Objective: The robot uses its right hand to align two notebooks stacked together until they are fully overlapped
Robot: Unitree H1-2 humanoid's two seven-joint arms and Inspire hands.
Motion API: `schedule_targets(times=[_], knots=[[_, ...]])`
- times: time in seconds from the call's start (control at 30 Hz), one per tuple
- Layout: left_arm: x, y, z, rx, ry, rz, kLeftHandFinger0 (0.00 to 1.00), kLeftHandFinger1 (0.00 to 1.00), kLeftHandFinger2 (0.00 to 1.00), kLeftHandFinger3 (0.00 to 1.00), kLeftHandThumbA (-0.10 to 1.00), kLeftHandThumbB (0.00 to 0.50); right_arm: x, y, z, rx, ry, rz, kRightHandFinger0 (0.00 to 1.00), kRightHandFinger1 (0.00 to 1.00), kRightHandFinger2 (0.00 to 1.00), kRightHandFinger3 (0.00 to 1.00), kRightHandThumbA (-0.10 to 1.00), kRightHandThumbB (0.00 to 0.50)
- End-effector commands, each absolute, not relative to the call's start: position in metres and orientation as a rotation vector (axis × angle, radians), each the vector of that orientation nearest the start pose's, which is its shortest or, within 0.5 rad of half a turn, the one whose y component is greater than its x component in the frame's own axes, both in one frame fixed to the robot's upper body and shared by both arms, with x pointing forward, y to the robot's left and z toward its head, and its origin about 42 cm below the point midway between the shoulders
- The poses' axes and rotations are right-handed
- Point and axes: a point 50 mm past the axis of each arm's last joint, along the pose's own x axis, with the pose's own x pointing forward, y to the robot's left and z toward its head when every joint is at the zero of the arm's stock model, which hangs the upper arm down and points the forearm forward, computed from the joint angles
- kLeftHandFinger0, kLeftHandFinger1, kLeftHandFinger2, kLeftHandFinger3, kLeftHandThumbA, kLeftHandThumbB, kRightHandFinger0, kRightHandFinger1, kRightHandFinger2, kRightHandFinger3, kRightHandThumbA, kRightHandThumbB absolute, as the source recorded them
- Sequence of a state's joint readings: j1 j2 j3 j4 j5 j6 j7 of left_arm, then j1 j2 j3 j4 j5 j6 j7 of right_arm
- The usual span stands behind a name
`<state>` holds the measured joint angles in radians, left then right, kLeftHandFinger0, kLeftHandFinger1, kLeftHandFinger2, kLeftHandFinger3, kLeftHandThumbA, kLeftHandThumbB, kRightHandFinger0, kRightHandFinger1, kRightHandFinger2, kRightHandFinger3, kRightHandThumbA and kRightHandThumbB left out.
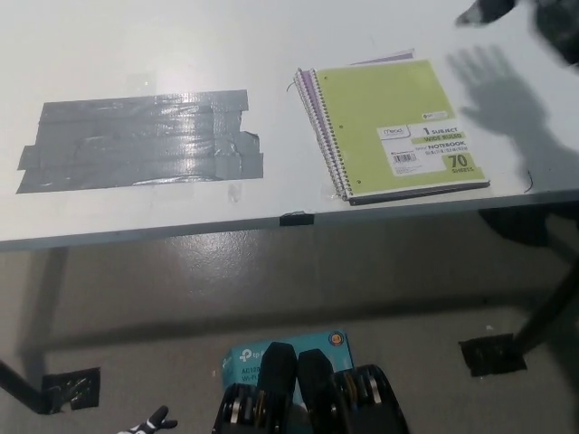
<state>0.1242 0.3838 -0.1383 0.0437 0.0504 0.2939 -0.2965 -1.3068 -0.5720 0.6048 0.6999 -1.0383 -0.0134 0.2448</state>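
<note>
A lime-green spiral notebook [398, 127] lies on the white table [271, 54] near its front edge. Under it is a purple notebook [310, 83], showing as a thin strip along the spiral side and at the top edge. My black right hand [520, 13] is a blur at the top right corner, lifted clear of the notebooks. Its shadow [498, 90] falls on the table right of the green cover with fingers spread. Only a white tip of my left hand [150, 422] peeks in at the bottom edge.
A wide patch of grey tape [140, 143] covers the table's left part. A small black tape mark [296, 218] sits on the front edge. On the floor below are a teal box [271, 348] and a black table foot [493, 354].
</note>
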Motion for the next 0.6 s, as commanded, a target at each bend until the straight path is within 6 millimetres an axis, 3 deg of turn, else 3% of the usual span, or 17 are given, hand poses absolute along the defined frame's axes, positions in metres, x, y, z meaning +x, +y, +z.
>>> schedule_targets(times=[0.0,0.13,0.17,0.27,0.33,0.4,0.47,0.5,0.53,0.57], knots=[[0.216,0.314,0.042,0.356,0.529,-0.377,0.22,0.38,0.50,0.87,1.00,0.500,0.529,-0.294,0.549,-1.946,-0.440,-0.167,1.00,1.00,1.00,1.00,1.00,0.481],[0.214,0.309,0.043,0.363,0.512,-0.395,0.26,0.40,0.50,0.88,1.00,0.500,0.483,-0.345,0.569,-1.814,-0.428,-0.277,1.00,1.00,1.00,1.00,1.00,0.480],[0.214,0.309,0.044,0.365,0.502,-0.402,0.28,0.42,0.52,0.88,1.00,0.500,0.465,-0.365,0.568,-1.763,-0.421,-0.309,1.00,1.00,1.00,1.00,1.00,0.474],[0.208,0.306,0.040,0.360,0.516,-0.415,0.31,0.43,0.52,0.90,1.00,0.500,0.441,-0.387,0.556,-1.731,-0.391,-0.325,1.00,1.00,1.00,1.00,1.00,0.474],[0.208,0.305,0.040,0.360,0.520,-0.418,0.34,0.44,0.53,0.90,1.00,0.500,0.399,-0.420,0.531,-1.681,-0.355,-0.362,1.00,1.00,1.00,1.00,1.00,0.407],[0.207,0.305,0.042,0.358,0.523,-0.416,0.40,0.51,0.57,0.91,1.00,0.500,0.361,-0.443,0.502,-1.642,-0.307,-0.390,1.00,1.00,1.00,1.00,1.00,0.428],[0.206,0.303,0.041,0.360,0.525,-0.417,0.43,0.55,0.60,0.93,1.00,0.500,0.346,-0.451,0.490,-1.612,-0.277,-0.404,1.00,1.00,1.00,1.00,1.00,0.431],[0.204,0.304,0.041,0.365,0.528,-0.416,0.45,0.56,0.60,0.94,1.00,0.500,0.326,-0.460,0.469,-1.560,-0.224,-0.421,1.00,1.00,1.00,1.00,1.00,0.412],[0.203,0.303,0.040,0.362,0.530,-0.415,0.44,0.56,0.60,0.94,1.00,0.500,0.319,-0.463,0.462,-1.548,-0.197,-0.422,1.00,1.00,1.00,1.00,1.00,0.406],[0.201,0.304,0.040,0.353,0.535,-0.412,0.45,0.56,0.60,0.95,1.00,0.500,0.310,-0.467,0.446,-1.537,-0.158,-0.423,1.00,1.00,1.00,1.00,1.00,0.368]])
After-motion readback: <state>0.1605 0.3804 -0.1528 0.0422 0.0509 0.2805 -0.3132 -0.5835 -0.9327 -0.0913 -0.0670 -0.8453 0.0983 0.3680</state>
